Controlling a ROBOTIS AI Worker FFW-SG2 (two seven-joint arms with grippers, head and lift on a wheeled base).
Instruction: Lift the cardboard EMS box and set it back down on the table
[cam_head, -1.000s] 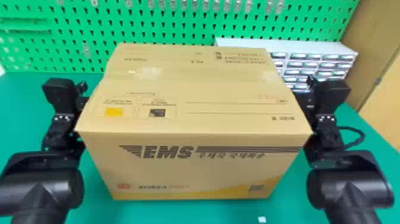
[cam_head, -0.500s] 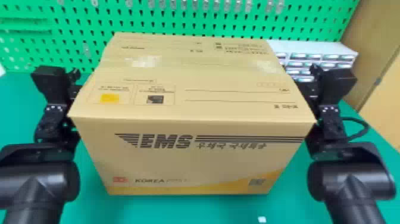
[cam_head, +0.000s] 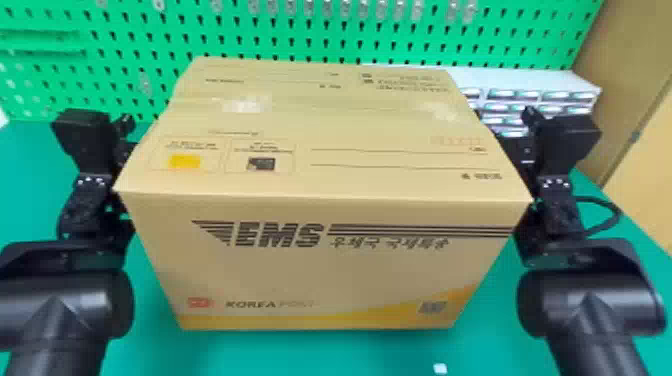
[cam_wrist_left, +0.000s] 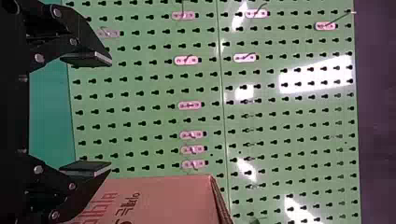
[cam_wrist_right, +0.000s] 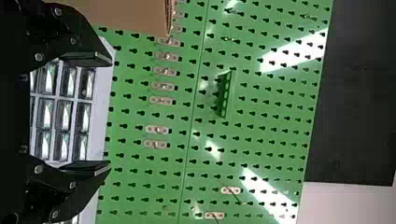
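ems box (cam_head: 320, 270): upright between my two arms, over the green table (cam_head: 350, 355), printed front toward me; i can't tell whether its base touches down.
left gripper (cam_head: 126, 125): beside the box's left side, fingers spread wide.
right gripper (cam_head: 532, 117): beside the box's right side, fingers also wide apart; actual contact is hidden from me on both sides.
drawer unit (cam_head: 540, 82): white, behind the box and to its right, partly blocked by box and right gripper.
pegboard (cam_head: 350, 40): green, stands behind the box, which hides its lower middle.
hangers (cam_head: 345, 7): a row on the pegboard.
green rack (cam_wrist_right: 225, 95): on the pegboard, in my right wrist view.
cable (cam_head: 612, 205): loops outward beside my right arm.
white scrap (cam_head: 440, 368): on the table, in front of the box.
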